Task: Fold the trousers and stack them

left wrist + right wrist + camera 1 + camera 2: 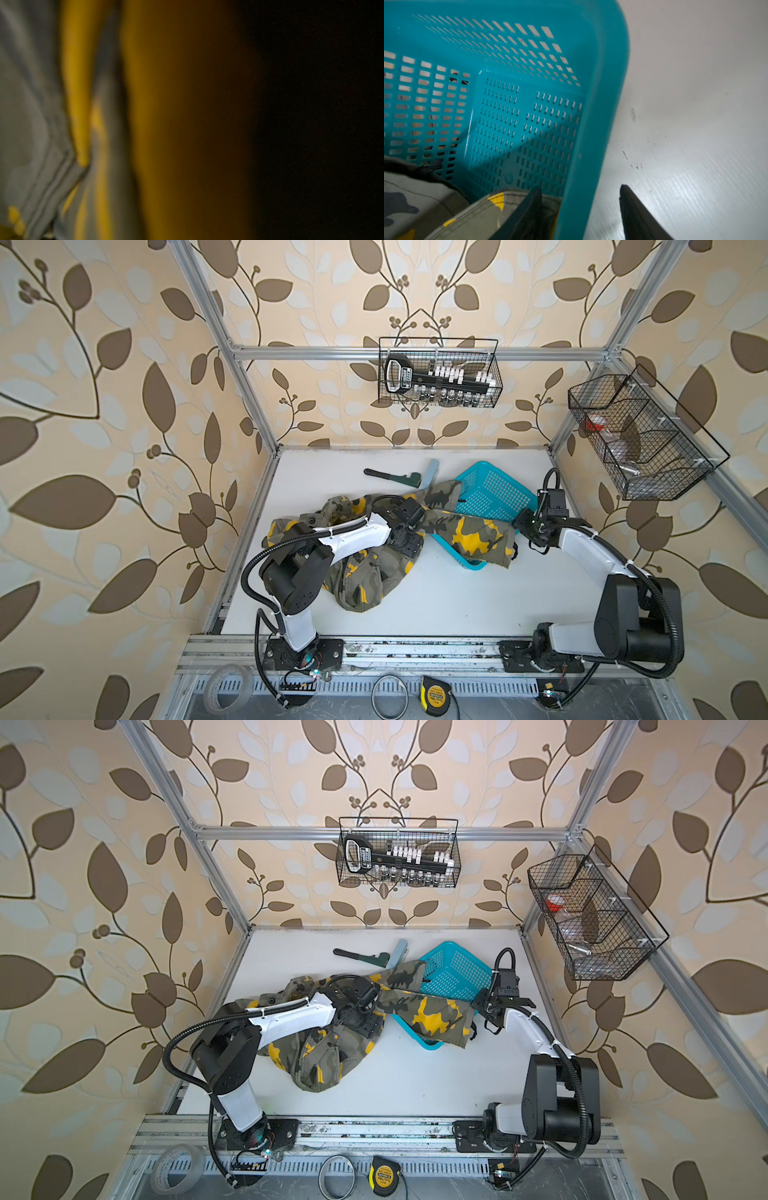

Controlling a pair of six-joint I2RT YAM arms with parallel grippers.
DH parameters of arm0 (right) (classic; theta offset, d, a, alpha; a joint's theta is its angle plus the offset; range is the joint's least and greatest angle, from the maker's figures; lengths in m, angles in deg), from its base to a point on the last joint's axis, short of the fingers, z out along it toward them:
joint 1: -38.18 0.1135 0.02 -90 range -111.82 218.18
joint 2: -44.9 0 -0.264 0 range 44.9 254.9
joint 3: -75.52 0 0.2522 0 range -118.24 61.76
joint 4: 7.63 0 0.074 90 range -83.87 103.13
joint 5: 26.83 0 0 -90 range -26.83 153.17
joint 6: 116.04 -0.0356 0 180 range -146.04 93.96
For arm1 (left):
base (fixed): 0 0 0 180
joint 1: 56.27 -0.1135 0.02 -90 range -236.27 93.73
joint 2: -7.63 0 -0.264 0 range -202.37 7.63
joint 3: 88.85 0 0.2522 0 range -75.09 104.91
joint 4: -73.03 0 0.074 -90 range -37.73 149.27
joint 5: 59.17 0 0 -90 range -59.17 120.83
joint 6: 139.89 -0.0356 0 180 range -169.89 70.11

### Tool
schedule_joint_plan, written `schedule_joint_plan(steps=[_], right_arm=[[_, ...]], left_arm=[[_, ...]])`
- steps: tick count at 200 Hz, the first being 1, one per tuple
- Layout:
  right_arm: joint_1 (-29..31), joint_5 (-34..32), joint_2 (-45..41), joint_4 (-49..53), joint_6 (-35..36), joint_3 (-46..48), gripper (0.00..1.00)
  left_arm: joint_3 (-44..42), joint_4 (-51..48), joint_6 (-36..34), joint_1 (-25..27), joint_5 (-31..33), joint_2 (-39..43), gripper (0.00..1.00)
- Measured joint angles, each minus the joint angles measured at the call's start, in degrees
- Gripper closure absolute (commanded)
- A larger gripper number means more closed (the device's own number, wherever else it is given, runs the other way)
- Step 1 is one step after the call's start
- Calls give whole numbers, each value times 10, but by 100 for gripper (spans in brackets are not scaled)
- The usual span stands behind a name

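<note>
1. Trousers [361, 572] lay heaped at 9 o'clock on the table [457, 601], with one leg draped toward 2 o'clock over the basket [494, 489].
2. Left gripper [409, 547] sat in the heap, perhaps anchoring it; I cannot tell its jaw state.
3. Right gripper [580, 187] was spread astride the basket rim at the hem, likely to lift the leg clear.

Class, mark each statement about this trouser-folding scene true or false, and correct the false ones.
1. The trousers lie neatly folded. False: they are crumpled, with one leg draped over the turquoise basket.
2. A wrench lies on the table behind the trousers. True.
3. The right pincer straddles the basket's wall. True.
4. The yellow tape measure sits in the basket. False: it lies past the table's front edge.
</note>
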Motion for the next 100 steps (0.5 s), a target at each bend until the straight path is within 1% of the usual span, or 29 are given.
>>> schedule_joint_plan(steps=[17, 27, 35, 38, 43, 54, 78, 93, 100], right_arm=[[-6, 0, 0, -6, 4, 0, 55], [-12, -1, 2, -9, 4, 0, 59], [-16, -3, 4, -12, 7, 0, 66], [-17, -2, 5, -14, 10, 0, 67], [-19, -3, 7, -16, 14, -1, 71], [-24, -5, 10, -20, 13, -1, 77], [-36, -13, 19, -23, 20, -6, 79], [-41, -20, 25, -23, 25, -10, 86], [-45, -26, 28, -23, 27, -13, 87]], left_arm=[[0, 1, 8, 0, 21, -4, 62], [5, -6, 3, -5, 35, -8, 75], [11, -13, 9, -10, 44, -13, 87], [13, -16, 15, -13, 46, -15, 94], [17, -21, 18, -18, 52, -18, 100], [18, -26, 20, -35, 57, -20, 100], [17, -40, 38, -96, 71, -19, 100], [9, -46, 47, -132, 87, -15, 100], [4, -50, 51, -145, 96, -11, 100]])
